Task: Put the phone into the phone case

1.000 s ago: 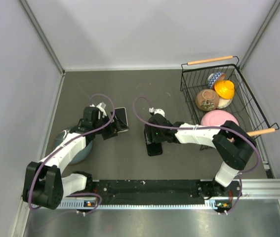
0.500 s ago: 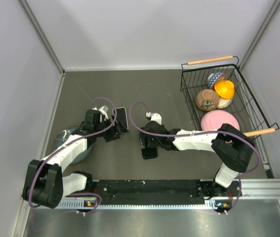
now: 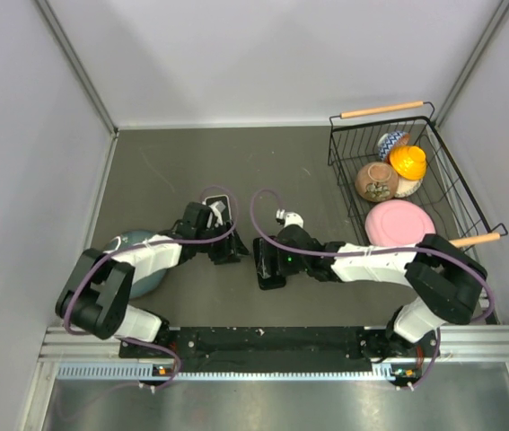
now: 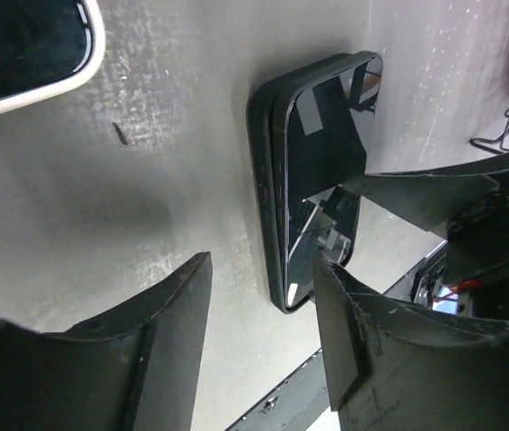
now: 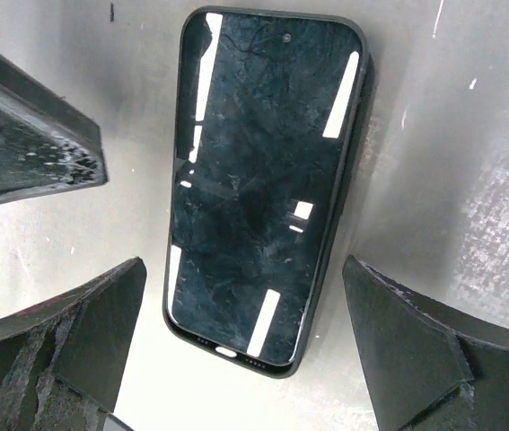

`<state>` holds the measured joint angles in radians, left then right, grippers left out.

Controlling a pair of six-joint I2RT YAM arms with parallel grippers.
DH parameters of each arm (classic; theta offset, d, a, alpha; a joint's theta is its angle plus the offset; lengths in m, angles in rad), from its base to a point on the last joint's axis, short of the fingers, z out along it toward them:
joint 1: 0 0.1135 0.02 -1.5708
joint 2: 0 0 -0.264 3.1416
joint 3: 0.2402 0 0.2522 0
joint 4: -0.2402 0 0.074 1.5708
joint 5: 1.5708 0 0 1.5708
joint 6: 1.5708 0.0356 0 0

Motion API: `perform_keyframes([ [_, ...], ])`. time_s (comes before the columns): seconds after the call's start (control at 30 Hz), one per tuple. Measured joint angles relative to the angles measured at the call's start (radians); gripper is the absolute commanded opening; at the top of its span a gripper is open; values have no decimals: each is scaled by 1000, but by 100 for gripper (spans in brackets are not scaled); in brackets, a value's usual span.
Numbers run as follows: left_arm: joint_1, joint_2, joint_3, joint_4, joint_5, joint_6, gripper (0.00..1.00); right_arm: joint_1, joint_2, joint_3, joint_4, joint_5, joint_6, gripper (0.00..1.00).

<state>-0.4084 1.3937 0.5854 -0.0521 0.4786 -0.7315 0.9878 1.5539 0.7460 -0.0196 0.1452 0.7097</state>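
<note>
The phone (image 4: 326, 153) lies face up on the table (image 3: 191, 162), set within the black case (image 4: 261, 180), just in front of the two arm bases and a little to the right of the middle. The case's rim shows along one long side and around the end corners. Whether the phone is pressed fully home cannot be told, though the thick band of case wall along one edge suggests that it may sit a bit proud. Its long axis runs roughly from the near edge of the table toward the far wall. The right gripper (image 5: 243, 278) hangs straight over it with its fingers spread wide, one outside each long edge, gripping nothing. That makes the right arm clearly the nearer one, already lined up across the phone's narrow width. The left gripper (image 4: 263, 265) sits just to the left, fingers parted with nothing between them. The phone lies ahead of its tips and slightly toward its right finger, lengthwise to its reach. A dark, white-edged slab (image 4: 21, 45) lies further off on the left gripper's side. Any pressing or squeezing to seat the phone probably falls to the right arm, coming down onto the glass or closing across the short sides.
</note>
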Motion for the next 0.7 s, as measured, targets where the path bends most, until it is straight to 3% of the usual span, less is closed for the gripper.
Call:
perform_keyframes([
  [0.3,-56,135,24,81,5,-19,45,-65,-39,-74,108,-106,1,92],
  [0.7,-62,173,27,133,18,-28,19,-153,-23,-155,325,-333,65,91],
])
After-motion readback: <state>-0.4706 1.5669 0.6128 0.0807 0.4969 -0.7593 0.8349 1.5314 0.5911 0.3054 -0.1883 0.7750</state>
